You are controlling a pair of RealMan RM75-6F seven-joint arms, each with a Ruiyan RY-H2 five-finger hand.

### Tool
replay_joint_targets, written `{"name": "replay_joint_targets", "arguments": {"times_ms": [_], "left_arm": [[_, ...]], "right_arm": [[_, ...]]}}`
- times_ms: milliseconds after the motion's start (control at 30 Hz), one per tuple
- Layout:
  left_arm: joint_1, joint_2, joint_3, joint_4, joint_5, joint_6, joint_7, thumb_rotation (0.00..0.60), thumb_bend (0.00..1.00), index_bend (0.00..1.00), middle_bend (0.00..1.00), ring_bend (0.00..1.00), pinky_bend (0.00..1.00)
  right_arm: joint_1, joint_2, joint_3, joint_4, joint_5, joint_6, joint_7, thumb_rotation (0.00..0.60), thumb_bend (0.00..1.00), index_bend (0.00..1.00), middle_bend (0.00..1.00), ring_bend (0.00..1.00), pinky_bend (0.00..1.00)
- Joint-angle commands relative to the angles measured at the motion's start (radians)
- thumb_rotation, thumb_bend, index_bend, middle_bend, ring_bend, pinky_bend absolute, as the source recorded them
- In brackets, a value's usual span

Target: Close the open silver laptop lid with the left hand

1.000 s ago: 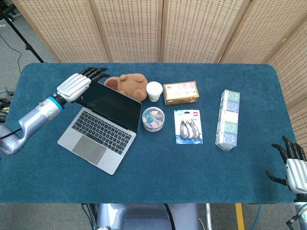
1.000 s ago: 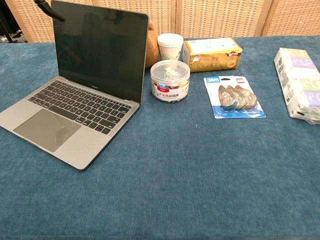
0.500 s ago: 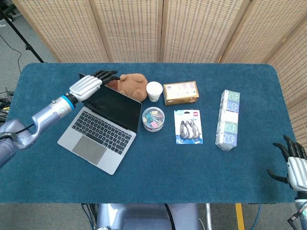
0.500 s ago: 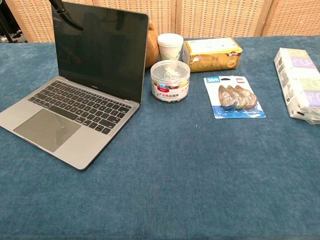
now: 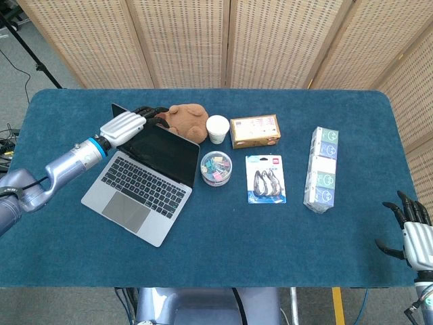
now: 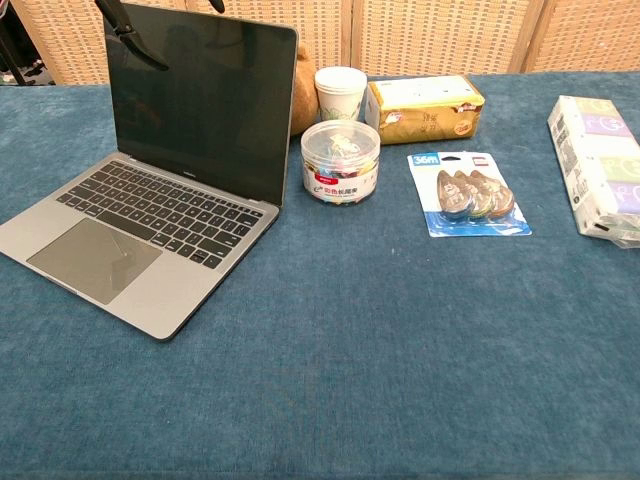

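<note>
Silver laptop, thin metal slab with a black keyboard and a dark screen, sits at about nine o'clock on the blue felt-covered table, turned at an angle, and its lid stands well open, close to upright in the chest view. We have the left hand up at the lid's top edge, silver back showing, dark fingers reaching over the rim towards the brown plush toy just behind the screen; in the chest view only a couple of dark fingertips show in front of the glass, so whether they touch it we cannot tell, and the hand holds nothing that we can see. Over at four o'clock the right hand hangs off the table edge with fingers spread apart, empty. Our read on handling: the lid is stiff and light on a firm hinge, smooth metal behind and fragile glass in front, so the place to press is the top rim near its middle, away from the panel, with a flat, even push down towards the keyboard. The base looks light enough to skid on the felt if the push goes sideways. At two o'clock from the laptop a white paper cup and a round clear tub of coloured clips stand near the lid's right edge, worth missing.
</note>
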Motion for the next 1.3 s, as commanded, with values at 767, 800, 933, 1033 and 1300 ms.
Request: {"name": "replay_joint_targets", "arguments": {"times_ms": [767,800,933,1033,1300], "left_arm": [[-0.004,-0.007,0.034,-0.011,-0.033,-0.026,-0.012,0.600,0.09,0.33,0.16,0.22,0.21],[-0.004,-0.007,0.034,-0.013,-0.034,-0.026,-0.013,0.600,0.09,0.34,0.16,0.23,0.21],[-0.007,0.008,0.032,-0.031,-0.037,-0.020,-0.008,0.600,0.09,0.34,0.17,0.24,0.22],[-0.009,0.020,0.030,-0.049,-0.043,-0.021,0.005,0.600,0.09,0.35,0.17,0.24,0.23],[-0.004,0.070,0.017,-0.127,-0.066,-0.018,0.056,0.600,0.09,0.36,0.19,0.25,0.24]], "right_arm": [[-0.003,0.002,0.001,0.001,-0.002,0.005,0.008,0.600,0.23,0.20,0.00,0.00,0.00],[-0.003,0.002,0.001,0.001,-0.002,0.005,0.008,0.600,0.23,0.20,0.00,0.00,0.00],[0.000,0.000,0.000,0.003,-0.003,0.000,0.005,0.600,0.23,0.20,0.00,0.00,0.00],[0.000,0.000,0.000,0.002,-0.003,-0.001,0.004,0.600,0.23,0.20,0.00,0.00,0.00],[-0.002,0.001,-0.001,0.001,-0.008,0.004,0.006,0.600,0.23,0.20,0.00,0.00,0.00]]}}
